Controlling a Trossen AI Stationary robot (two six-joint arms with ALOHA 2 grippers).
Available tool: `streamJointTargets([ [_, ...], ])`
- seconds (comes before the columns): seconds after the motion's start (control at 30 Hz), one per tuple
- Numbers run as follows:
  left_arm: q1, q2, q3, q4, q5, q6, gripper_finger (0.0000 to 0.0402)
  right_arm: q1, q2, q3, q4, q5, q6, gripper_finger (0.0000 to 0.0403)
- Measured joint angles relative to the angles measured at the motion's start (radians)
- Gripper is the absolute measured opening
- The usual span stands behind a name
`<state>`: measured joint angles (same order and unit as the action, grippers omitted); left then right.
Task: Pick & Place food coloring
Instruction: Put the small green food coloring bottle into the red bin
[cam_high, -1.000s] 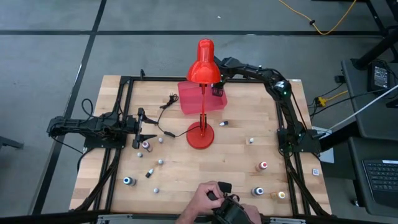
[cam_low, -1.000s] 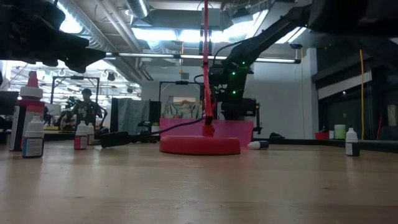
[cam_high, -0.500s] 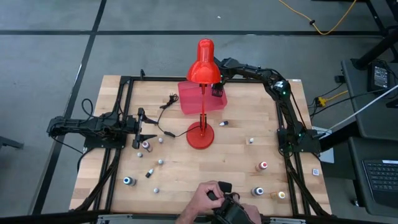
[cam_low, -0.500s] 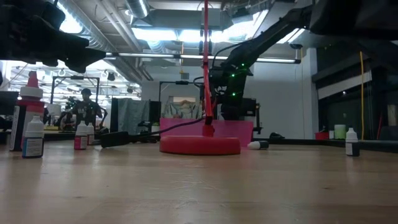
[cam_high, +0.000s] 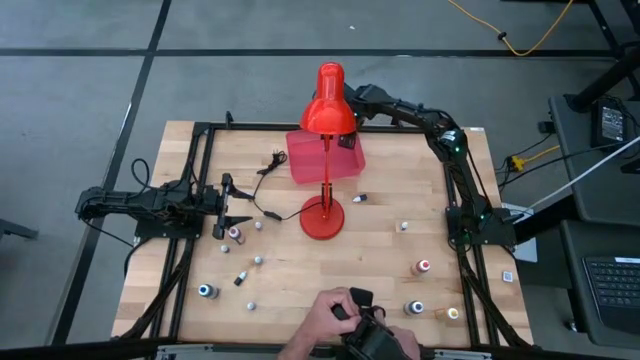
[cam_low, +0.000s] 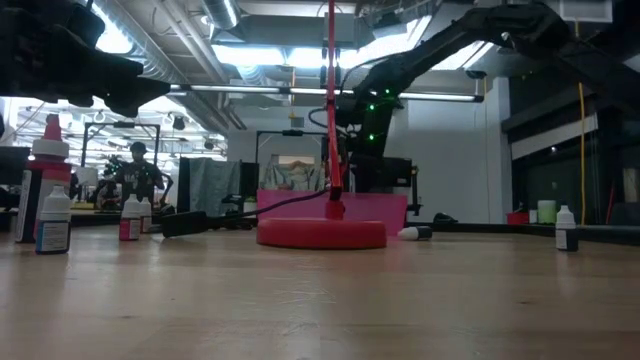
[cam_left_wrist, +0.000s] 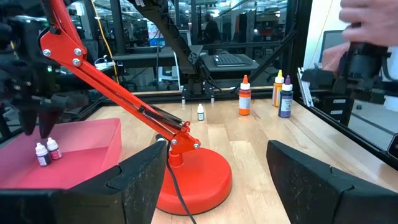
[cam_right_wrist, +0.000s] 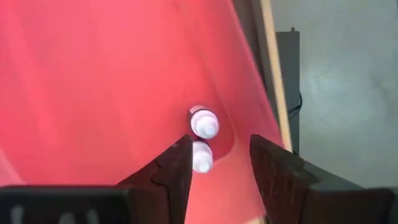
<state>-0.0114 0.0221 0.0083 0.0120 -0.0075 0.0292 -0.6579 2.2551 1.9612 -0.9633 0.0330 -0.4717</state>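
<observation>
Food coloring bottles stand scattered on the wooden table: one with a red body (cam_high: 236, 233) by my left gripper, a blue one (cam_high: 207, 291), a dark one lying down (cam_high: 240, 277), an orange-red one (cam_high: 423, 267) and a yellow one (cam_high: 452, 313). Two white-capped bottles (cam_right_wrist: 204, 124) stand upright in a corner of the pink tray (cam_high: 305, 165), also visible as the two bottles (cam_left_wrist: 46, 151). My right gripper (cam_right_wrist: 219, 167) hangs open above them, fingers pointing down. My left gripper (cam_left_wrist: 217, 186) waits open near the table's left edge, level, facing the lamp.
A tall red desk lamp (cam_high: 324, 150) stands mid-table, its base (cam_left_wrist: 193, 180) in front of my left gripper and its head over the tray. Its black cord (cam_high: 268, 165) trails toward the left. A person's hand (cam_high: 330, 318) holds a dark device at the near edge.
My right gripper has risen from just above the pink tray and drawn slightly toward the table's far edge. The left arm and the bottles on the table have kept still.
</observation>
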Motion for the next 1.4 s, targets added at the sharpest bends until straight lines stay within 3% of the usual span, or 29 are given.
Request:
streamJointTargets([
  [0.27,0.0,0.0,0.0,0.0,0.0,0.0,0.0272,0.007,-0.003,0.145,-0.173,0.067,0.22,0.017],
  [0.57,0.0,0.0,0.0,0.0,0.0,0.0,0.0274,0.07,-0.13,0.157,-0.343,0.129,0.688,0.02],
  [0.73,0.0,0.0,0.0,0.0,0.0,0.0,0.0271,0.125,-0.213,0.156,-0.512,0.253,0.97,0.0223],
  [0.93,0.0,0.0,0.0,0.0,0.0,0.0,0.0274,0.219,-0.334,0.147,-0.604,0.285,1.065,0.025],
  [1.13,0.0,0.0,0.0,0.0,0.0,0.0,0.0271,0.33,-0.498,0.016,-0.608,0.263,1.117,0.027],
  [1.4,0.0,0.0,0.0,0.0,0.0,0.0,0.0273,0.457,-0.756,-0.349,-0.578,0.252,1.323,0.0286],
])
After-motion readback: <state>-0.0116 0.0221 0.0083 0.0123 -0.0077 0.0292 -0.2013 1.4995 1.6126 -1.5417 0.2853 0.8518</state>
